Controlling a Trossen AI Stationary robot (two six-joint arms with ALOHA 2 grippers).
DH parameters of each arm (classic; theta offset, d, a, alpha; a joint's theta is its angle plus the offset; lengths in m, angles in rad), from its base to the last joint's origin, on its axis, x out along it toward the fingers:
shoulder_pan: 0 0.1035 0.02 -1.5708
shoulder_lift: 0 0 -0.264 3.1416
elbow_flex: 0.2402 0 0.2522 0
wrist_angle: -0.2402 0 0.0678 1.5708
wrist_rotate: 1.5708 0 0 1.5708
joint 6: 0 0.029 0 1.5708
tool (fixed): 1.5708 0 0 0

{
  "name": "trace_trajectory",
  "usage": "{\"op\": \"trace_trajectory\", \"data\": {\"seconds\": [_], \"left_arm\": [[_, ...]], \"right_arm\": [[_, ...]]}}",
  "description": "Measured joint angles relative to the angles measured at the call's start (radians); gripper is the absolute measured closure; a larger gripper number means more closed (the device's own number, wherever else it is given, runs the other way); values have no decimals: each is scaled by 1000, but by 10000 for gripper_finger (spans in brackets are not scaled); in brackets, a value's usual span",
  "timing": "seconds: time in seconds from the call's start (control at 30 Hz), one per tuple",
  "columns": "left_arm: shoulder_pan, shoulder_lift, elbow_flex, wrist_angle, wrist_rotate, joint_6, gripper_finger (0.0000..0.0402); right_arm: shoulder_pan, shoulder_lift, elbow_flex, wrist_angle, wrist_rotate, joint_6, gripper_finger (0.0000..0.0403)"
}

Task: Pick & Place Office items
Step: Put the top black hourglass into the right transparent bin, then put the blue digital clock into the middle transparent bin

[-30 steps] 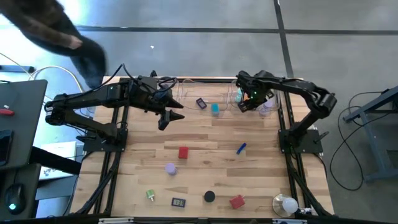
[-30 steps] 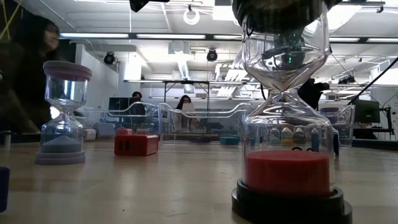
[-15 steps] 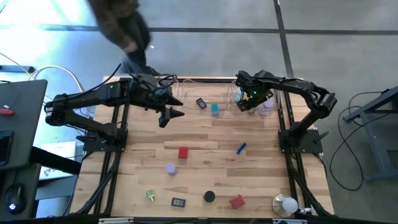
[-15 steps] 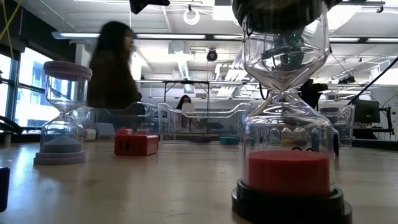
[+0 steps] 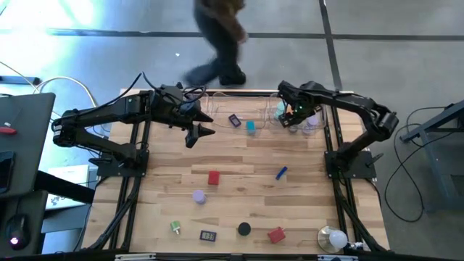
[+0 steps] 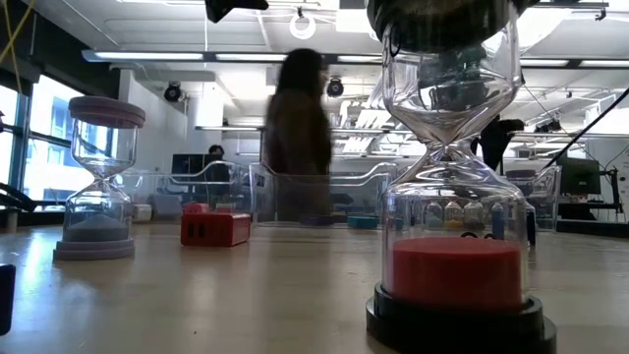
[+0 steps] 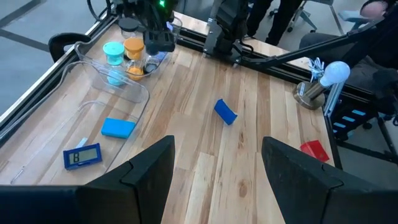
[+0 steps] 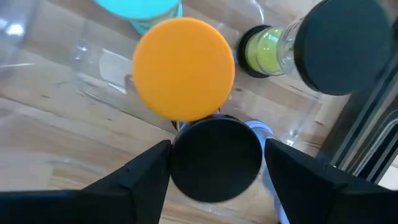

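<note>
My right gripper (image 5: 290, 122) hangs pointing down over a clear tray (image 5: 279, 109) at the table's far right, which holds several hourglasses. It is open. Its fingers stand on either side of a black-capped hourglass (image 8: 214, 162), beside an orange-capped one (image 8: 185, 68) and a second black-capped one with green sand (image 8: 339, 46). My left gripper (image 5: 199, 132) hovers open over the far left, holding nothing. On the boards lie a red block (image 5: 213, 177), a blue stick (image 5: 280, 172), a lavender-capped hourglass (image 5: 199, 196), a teal block (image 5: 251, 127) and a black-capped hourglass (image 5: 244, 229). My right gripper comes from above, one finger (image 8: 146, 180) on each side of the black cap's rim (image 8: 180, 155). The hourglass stands upright in the tray. Whether the fingers touch the cap I cannot tell, since the view looks straight down along them.
A second clear tray (image 5: 210, 101) stands at the far edge. Two small digital timers (image 5: 234, 120) (image 5: 208, 235), a red block (image 5: 276, 234), a small green piece (image 5: 175, 228) and a white bulb (image 5: 335, 238) lie about. A person (image 5: 217, 36) walks past beyond the far edge.
A person has walked along beyond the table's far edge, from its left toward its middle. The things on the table lie where they were.
</note>
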Motion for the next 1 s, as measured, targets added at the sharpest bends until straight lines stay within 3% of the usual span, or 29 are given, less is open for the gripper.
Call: {"op": "trace_trajectory", "data": {"seconds": [0.3,0.63,0.83,1.0], "left_arm": [[0,0,0,0,0,0,167],[-1,0,0,-9,3,-15,167],[-16,0,0,-35,3,-69,167],[-62,0,0,-36,3,-78,167]], "right_arm": [[0,-141,0,21,0,33,156],[66,-419,0,143,-10,14,156],[178,-547,0,201,-186,25,156],[280,-573,0,175,-345,65,156]]}}
